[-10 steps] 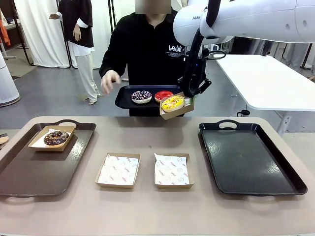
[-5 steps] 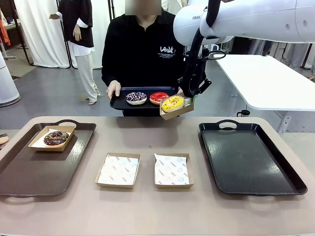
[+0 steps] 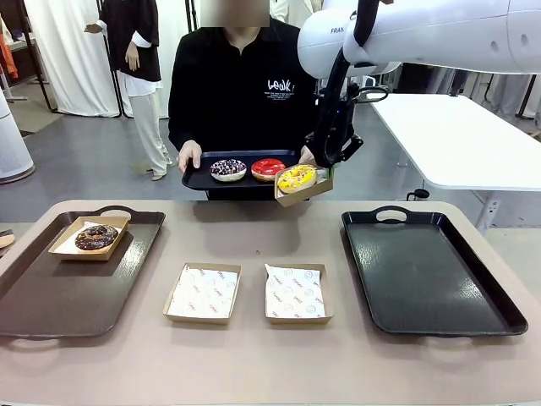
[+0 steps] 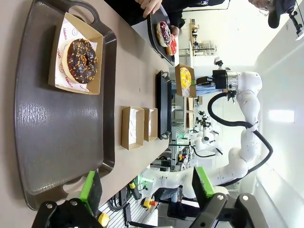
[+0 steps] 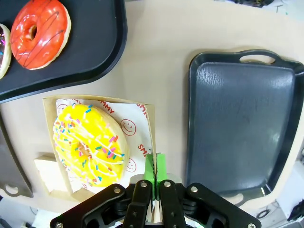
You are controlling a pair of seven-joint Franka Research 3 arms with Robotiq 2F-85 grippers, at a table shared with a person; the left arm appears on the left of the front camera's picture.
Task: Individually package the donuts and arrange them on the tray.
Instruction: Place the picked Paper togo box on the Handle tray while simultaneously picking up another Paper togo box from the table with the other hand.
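Note:
My right gripper (image 3: 328,166) hangs over the table's far edge, shut on the side wall of a paper-lined cardboard box (image 5: 145,124) holding the yellow donut (image 3: 297,178) (image 5: 88,145). Right beside it the person holds a small black tray (image 3: 196,178) with the purple donut (image 3: 227,169) and the red donut (image 3: 268,168) (image 5: 40,26). The chocolate donut (image 3: 95,238) (image 4: 81,59) sits boxed on the brown tray (image 3: 59,296) at the left. My left gripper (image 4: 146,190) stands open high above that tray's near end, with nothing between its fingers.
Two empty paper-lined boxes (image 3: 203,293) (image 3: 295,293) lie side by side mid-table. A large black tray (image 3: 427,271) (image 5: 237,118) lies bare at the right. A white table (image 3: 465,135) stands behind on the right.
The person's free hand came down onto the small tray, which shifted left and nearer. My right gripper and the boxed yellow donut have stayed still.

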